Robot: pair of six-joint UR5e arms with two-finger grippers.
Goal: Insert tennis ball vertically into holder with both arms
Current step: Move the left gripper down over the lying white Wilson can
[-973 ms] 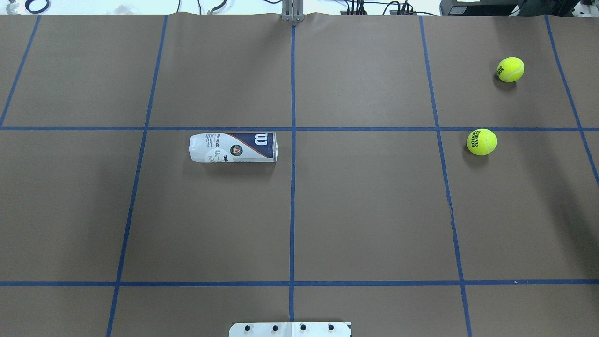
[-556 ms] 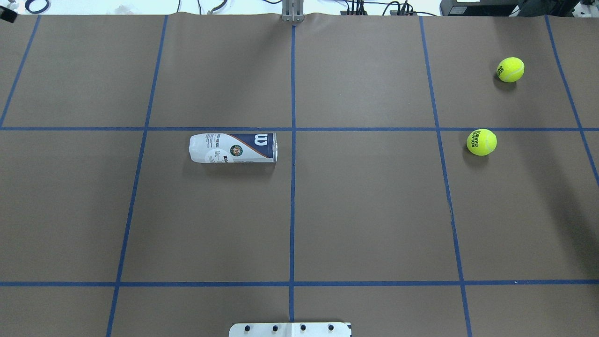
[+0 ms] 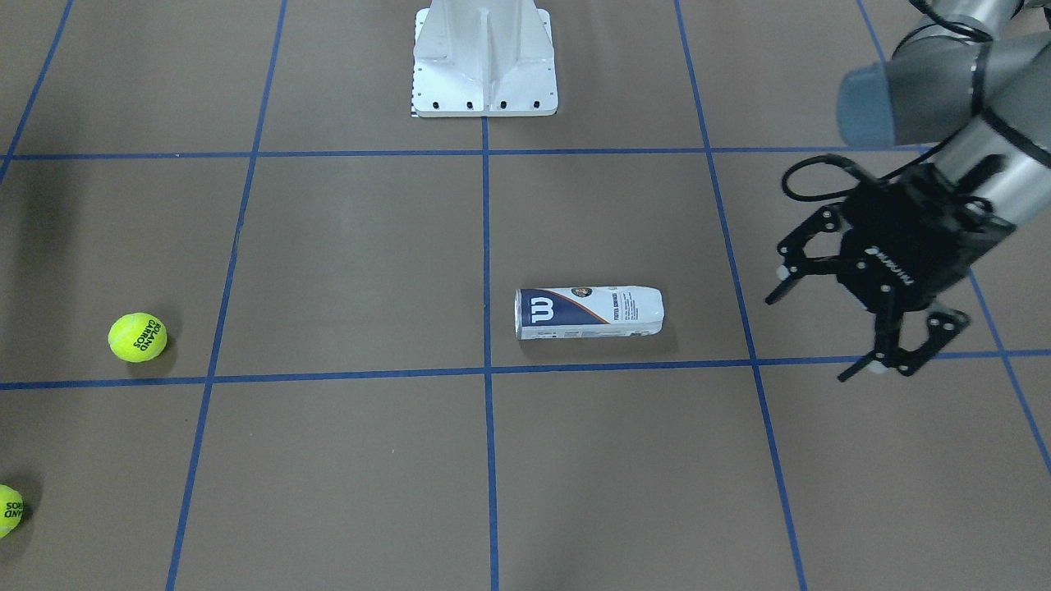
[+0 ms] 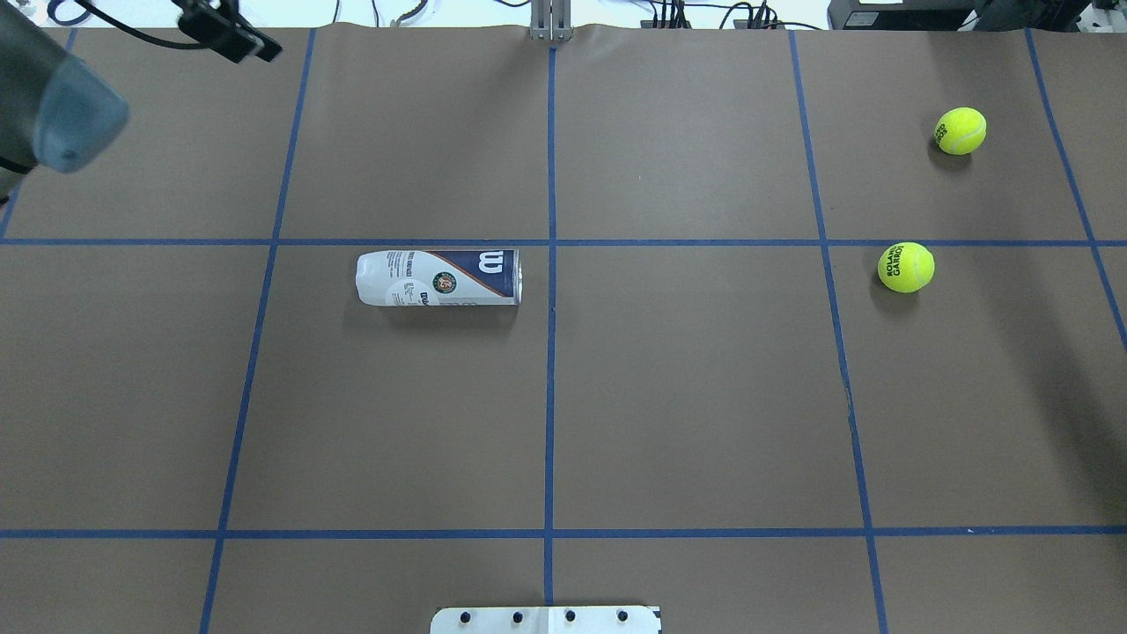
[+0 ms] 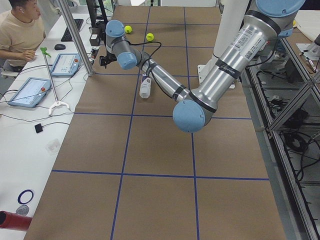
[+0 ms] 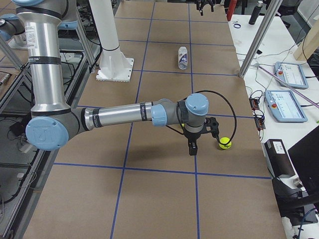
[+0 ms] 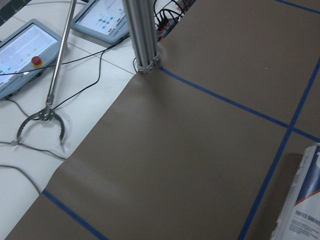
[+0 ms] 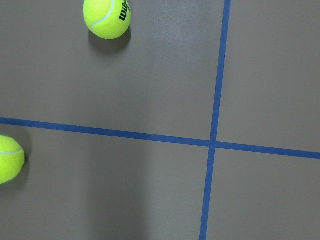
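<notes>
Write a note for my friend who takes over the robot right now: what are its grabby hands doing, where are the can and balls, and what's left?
Left gripper: open, empty, off to the side of the holder, not touching it.
Right gripper: close to a tennis ball; it is open and empty.
The holder lies on its side on the table, near the middle.
Two tennis balls sit loose on the robot's right side.
Done: nothing yet.
Left: stand the holder upright, pick up a ball, drop it in from above.
</notes>
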